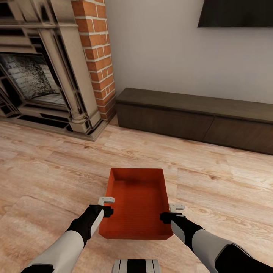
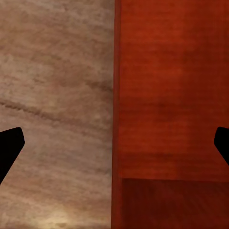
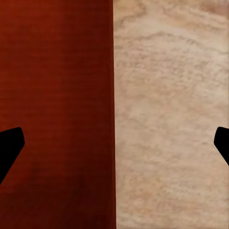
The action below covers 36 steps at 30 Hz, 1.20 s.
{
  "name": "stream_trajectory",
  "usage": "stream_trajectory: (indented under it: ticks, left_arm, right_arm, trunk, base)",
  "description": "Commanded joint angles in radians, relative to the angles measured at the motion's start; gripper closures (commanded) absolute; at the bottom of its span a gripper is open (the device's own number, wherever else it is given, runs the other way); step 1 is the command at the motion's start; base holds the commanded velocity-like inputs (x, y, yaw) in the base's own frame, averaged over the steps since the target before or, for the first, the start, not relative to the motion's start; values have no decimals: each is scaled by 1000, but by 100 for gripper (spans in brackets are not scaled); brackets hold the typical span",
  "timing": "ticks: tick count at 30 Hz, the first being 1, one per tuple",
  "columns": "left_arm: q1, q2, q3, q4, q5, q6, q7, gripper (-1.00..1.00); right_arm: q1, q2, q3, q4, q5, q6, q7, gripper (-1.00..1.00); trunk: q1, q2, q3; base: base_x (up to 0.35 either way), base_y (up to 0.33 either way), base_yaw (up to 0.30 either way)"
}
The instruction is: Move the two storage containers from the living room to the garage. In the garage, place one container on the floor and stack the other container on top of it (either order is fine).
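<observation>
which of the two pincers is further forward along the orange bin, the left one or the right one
The left pincer. It sits slightly further up the left wall of the storage container than the right pincer does on the right wall. Both straddle the rims, jaws open.

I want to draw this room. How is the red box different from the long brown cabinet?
The storage container is bright orange-red; the cabinet is dark brown. The container is open on top, so its inside shows; the cabinet has a flat closed top. The container is small and sits out in the room between the left gripper and right gripper; the cabinet is long and stands against the wall. Both are boxy and rest on the wood floor.
</observation>
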Motion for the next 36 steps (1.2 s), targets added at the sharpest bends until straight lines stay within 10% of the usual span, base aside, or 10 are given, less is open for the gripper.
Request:
stream_trajectory:
  ticks: [1, 36]
  left_arm:
    - [0, 0, 0, -2, -1, 6, 3, -100]
    - [0, 1, 0, -2, -1, 6, 3, -100]
  right_arm:
    - [0, 0, 8, -2, -6, 6, -6, -100]
    - [0, 0, 8, -2, -6, 6, -6, -100]
  trunk:
    - [0, 0, -1]
    - [7, -9, -35]
  base:
    - [0, 0, 0]
    - [0, 0, 0]
